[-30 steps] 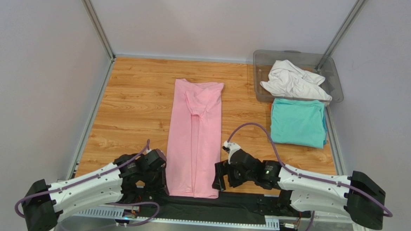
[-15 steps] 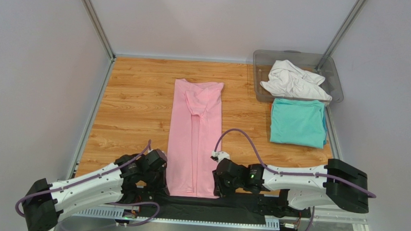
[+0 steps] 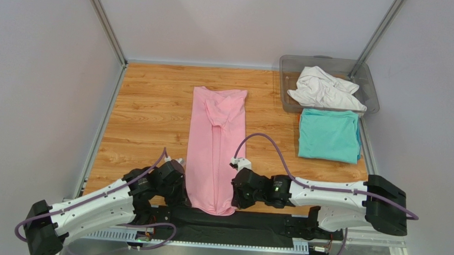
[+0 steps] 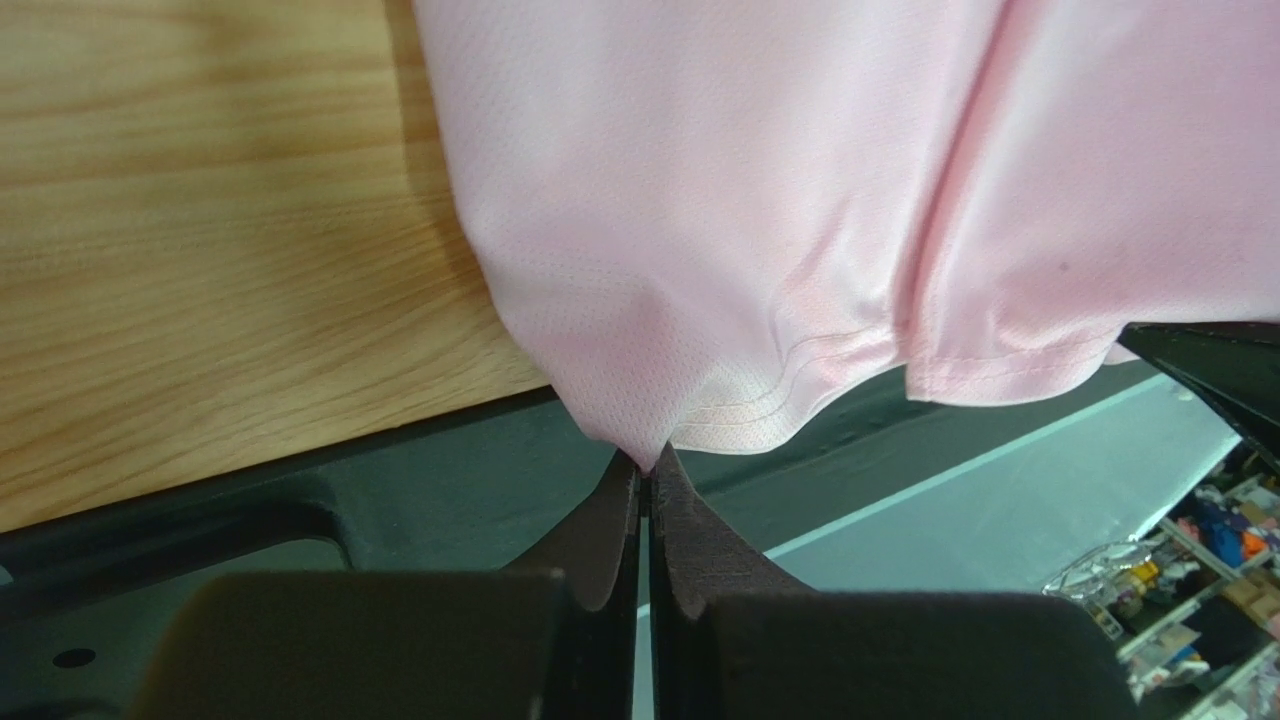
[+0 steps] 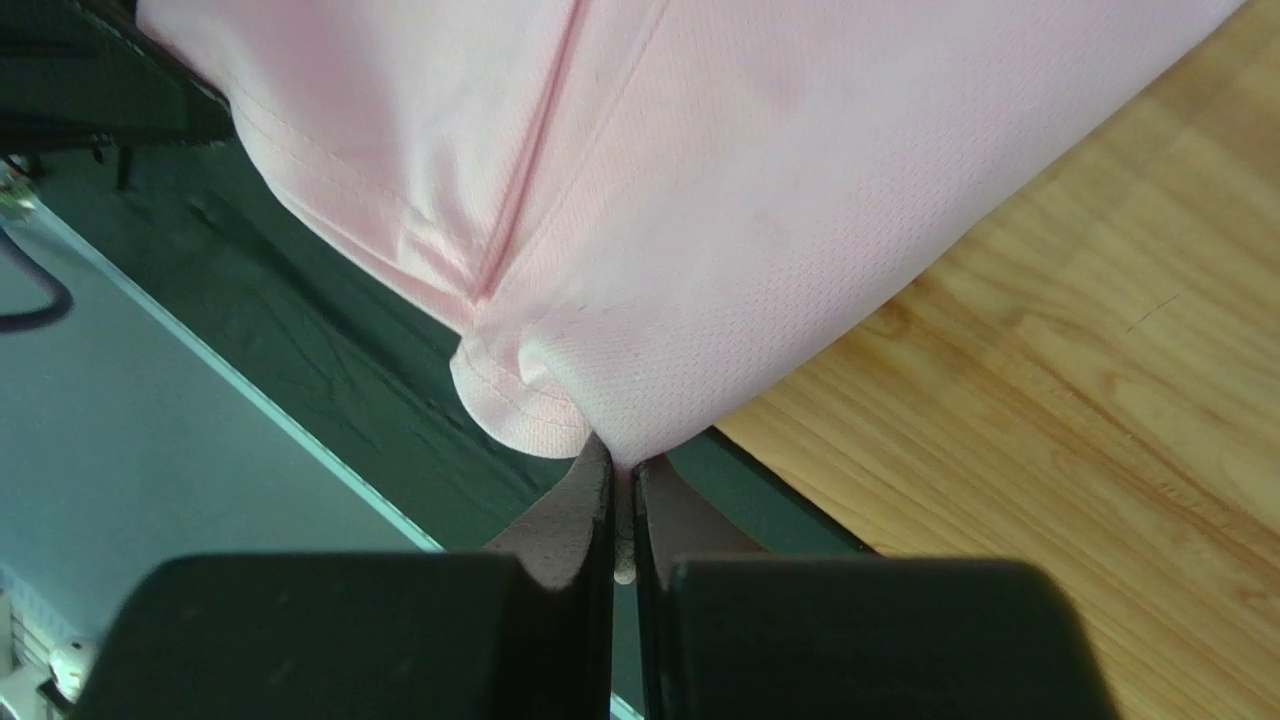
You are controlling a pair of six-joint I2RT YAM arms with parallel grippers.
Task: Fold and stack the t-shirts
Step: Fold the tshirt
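**A:** Left gripper (image 4: 648, 477): jaws pressed fully together, pinching one hem corner of the pink t-shirt (image 3: 215, 150). Right side?

**B:** Right gripper (image 5: 618, 458): same. Fingers closed tight on the opposite hem corner, with the cloth bunched into a small fold at the tips. Both corners look raised off the surface, and the hem sags in a curve between the two grips.

**A:** Noted. Shirt position: a long narrow strip, sides folded in, running 12 to 6 o'clock through the middle of the table (image 3: 148, 112). Collar end at 12. Gripped hem at 6, over the black mat (image 3: 253, 225) along the near edge.

**B:** Left grip sits at the strip's 7 o'clock corner, right grip at its 5 o'clock corner.

**A:** Other garments. Teal t-shirt (image 3: 329, 135): folded into a rectangle, on top of other folded garments at 3 o'clock from the pink one, well apart from it.

**B:** White t-shirt (image 3: 325, 89): crumpled in the grey bin (image 3: 290, 64) at 1 o'clock, against the bin's near side. I cannot tell whether its edge touches the teal shirt.

**A:** Purple cable (image 3: 269, 142): arcs up from the right wrist, over the bare wood between the pink and teal shirts.
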